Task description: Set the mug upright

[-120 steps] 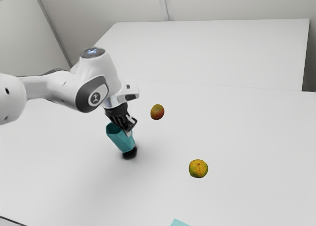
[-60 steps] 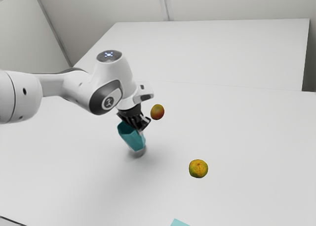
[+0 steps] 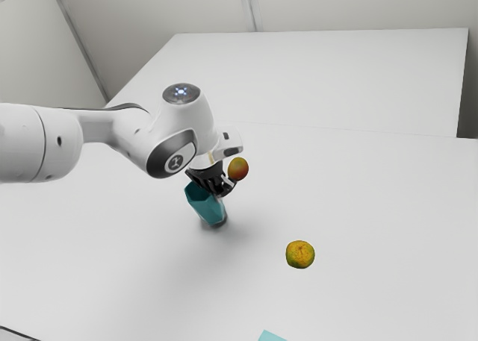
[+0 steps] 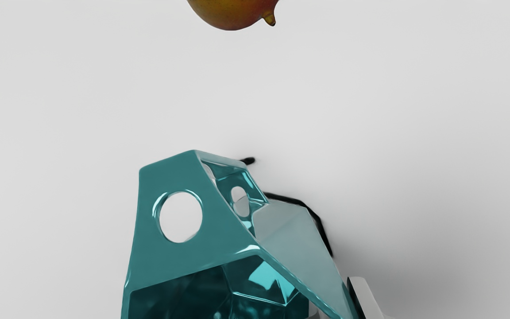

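In the exterior view my gripper (image 3: 218,192) points down at the teal mug (image 3: 204,204), its fingers at the mug's rim. The mug leans, with its mouth toward the exterior view's upper left and its base toward the lower right, close over the table; whether the base touches cannot be told. In the wrist view the gripper (image 4: 334,305) pinches the mug's wall, one finger outside and the other partly seen inside the mouth. The faceted mug (image 4: 166,261) shows its dark hollow and a flat side pierced by a round hole.
A reddish-orange fruit (image 3: 238,169) lies just beyond the gripper, and the wrist view also has this fruit (image 4: 233,13). A yellow-green fruit (image 3: 300,254) rests farther toward the exterior view's right. A light-blue flat piece (image 3: 272,336) lies at the near edge of the white table (image 3: 373,199).
My hand and the tilted mug have travelled together toward the exterior view's right, close to the reddish fruit. Both fruits have stayed where they were.
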Controlling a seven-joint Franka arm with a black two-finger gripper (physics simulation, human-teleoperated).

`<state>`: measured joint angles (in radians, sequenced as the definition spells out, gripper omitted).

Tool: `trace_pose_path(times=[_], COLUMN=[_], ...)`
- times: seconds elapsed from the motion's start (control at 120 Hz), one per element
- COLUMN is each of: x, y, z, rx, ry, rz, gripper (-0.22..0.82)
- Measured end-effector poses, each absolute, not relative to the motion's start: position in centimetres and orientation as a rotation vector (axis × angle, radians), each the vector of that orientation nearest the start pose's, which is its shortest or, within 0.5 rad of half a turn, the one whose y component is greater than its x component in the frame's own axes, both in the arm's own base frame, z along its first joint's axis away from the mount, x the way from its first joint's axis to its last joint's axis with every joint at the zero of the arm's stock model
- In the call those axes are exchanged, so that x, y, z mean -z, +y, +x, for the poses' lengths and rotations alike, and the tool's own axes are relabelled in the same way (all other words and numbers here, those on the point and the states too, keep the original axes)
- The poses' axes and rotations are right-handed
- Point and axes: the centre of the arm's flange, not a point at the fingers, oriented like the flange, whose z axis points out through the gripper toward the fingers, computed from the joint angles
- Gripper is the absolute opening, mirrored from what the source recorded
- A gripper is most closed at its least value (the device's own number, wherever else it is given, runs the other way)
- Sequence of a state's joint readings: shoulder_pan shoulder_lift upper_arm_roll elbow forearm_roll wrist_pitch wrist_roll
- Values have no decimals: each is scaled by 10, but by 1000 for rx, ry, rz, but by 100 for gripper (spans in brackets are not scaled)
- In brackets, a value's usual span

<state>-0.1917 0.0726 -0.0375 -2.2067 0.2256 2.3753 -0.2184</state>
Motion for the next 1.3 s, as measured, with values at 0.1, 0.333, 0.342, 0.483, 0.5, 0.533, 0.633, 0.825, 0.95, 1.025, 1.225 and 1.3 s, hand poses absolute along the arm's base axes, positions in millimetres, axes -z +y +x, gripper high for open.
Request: trace_pose_path(times=[0.1,0.333,0.342,0.483,0.5,0.533,0.633,0.825,0.95,1.025,1.225,1.3], x=[-356,-355,-355,-367,-369,-374,-387,-437,-508,-534,-567,-579], y=[-124,-126,-126,-126,-126,-126,-125,-139,-106,-73,-1,14], z=[535,534,534,533,533,533,532,580,586,576,570,580], rx=[199,197,197,229,235,249,281,333,359,321,221,207], ry=[233,195,194,173,171,167,156,126,15,-45,-87,-52], rz=[-2988,-2998,-2998,-3003,-3004,-3005,-3006,-3010,-3059,-3098,-3171,-3175], gripper=[-18,6,8,26,27,30,36,50,55,56,59,59])
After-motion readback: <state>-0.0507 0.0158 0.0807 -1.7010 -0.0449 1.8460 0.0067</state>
